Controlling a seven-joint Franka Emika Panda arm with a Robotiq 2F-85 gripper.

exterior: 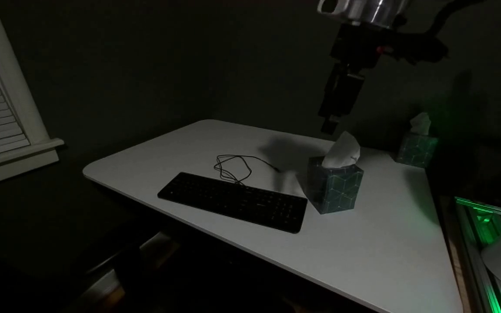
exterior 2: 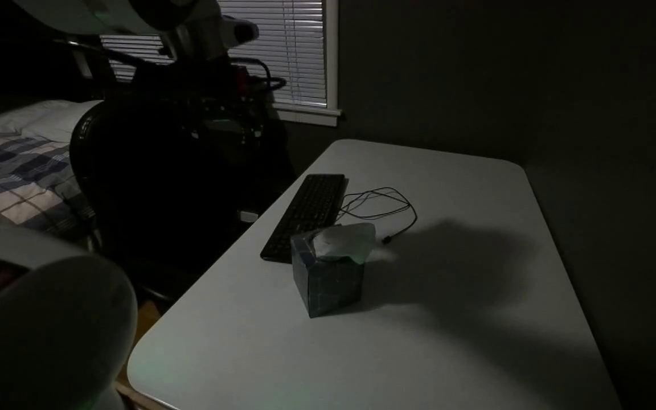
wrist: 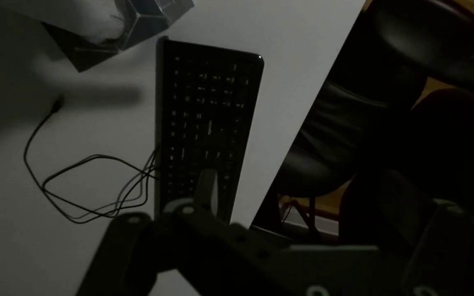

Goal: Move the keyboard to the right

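Note:
The long black keyboard [exterior: 233, 202] lies flat near the table's edge. It also shows in an exterior view [exterior 2: 312, 205], where the tissue box hides part of its near end. In the wrist view the keyboard [wrist: 204, 111] runs up the middle, its lower part hidden behind a gripper finger. My gripper [exterior: 329, 126] hangs in the air above the table, higher than the keyboard and not touching it. In the wrist view the fingers of the gripper [wrist: 305, 193] stand wide apart with nothing between them; the right finger is very dark.
A tissue box [exterior: 342, 187] with a raised tissue stands close beside the keyboard's end. The keyboard's thin looped cable [exterior: 233, 167] lies on the white table [exterior: 363, 252]. A second tissue box [exterior: 418, 150] is at the back. A dark chair [exterior 2: 151, 188] stands by the table edge.

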